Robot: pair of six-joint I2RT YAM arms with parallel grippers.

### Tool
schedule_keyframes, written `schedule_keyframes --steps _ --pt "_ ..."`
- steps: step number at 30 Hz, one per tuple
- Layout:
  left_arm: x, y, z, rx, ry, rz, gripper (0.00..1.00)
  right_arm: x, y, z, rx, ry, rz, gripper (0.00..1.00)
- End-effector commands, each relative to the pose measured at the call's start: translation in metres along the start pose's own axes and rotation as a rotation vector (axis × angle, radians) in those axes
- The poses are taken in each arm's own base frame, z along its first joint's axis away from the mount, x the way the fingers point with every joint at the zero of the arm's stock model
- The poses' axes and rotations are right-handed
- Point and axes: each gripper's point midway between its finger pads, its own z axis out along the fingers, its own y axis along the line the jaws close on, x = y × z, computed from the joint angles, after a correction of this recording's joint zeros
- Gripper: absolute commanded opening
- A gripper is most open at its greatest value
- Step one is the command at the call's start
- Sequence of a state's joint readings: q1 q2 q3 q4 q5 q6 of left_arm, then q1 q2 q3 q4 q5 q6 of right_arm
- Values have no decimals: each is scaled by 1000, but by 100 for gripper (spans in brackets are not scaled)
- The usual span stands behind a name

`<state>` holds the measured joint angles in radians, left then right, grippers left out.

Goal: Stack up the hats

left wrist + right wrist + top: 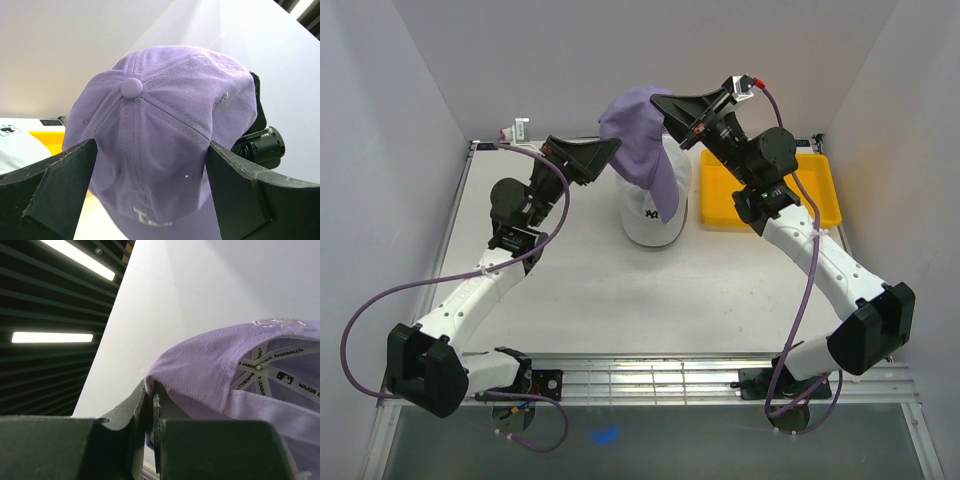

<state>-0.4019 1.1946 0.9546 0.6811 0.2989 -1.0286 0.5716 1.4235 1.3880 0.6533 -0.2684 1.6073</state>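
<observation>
I counted 2 caps, 1 purple cap and 1 white cap, plus 1 flat rectangular yellow tray at right. Both caps were soft fabric w/ domed, panel-stitched crowns and curved brims. R hand was clamped on the purple cap's rear edge, holding it above the white cap. Its brim hung down, long axis approx. vertical, top button facing L hand. L hand was spread wide, fingers flanking the crown; contact unclear. The white cap sat on the tabletop, brim toward the arm bases.

A robotics lab test cell: plain white panels wall in a white tabletop, a left arm and right arm are bolted at its slotted metal edge, and strip lights sit in a dark slatted ceiling.
</observation>
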Motion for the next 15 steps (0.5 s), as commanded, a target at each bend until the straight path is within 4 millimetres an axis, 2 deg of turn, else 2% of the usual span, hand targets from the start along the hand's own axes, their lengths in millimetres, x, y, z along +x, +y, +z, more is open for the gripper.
schedule_keyframes --steps 1,5,8,9,12,13,15 --pt "-10 -15 6 46 4 32 98 3 33 5 -97 28 -31 8" --pt "-11 -15 11 55 16 44 97 4 27 8 -88 45 -19 8" --pt "-12 -16 13 60 20 48 83 0 23 8 -80 42 -20 8" --pt "-12 -17 13 62 19 52 74 -3 23 8 -78 39 -25 8" --pt "-15 -17 14 49 22 70 59 -17 14 6 -34 18 -66 8" --pt "-15 -15 15 41 27 72 51 -28 10 4 -15 1 -86 8" --pt "-13 -10 17 17 46 82 43 -35 -2 2 33 6 -103 8"
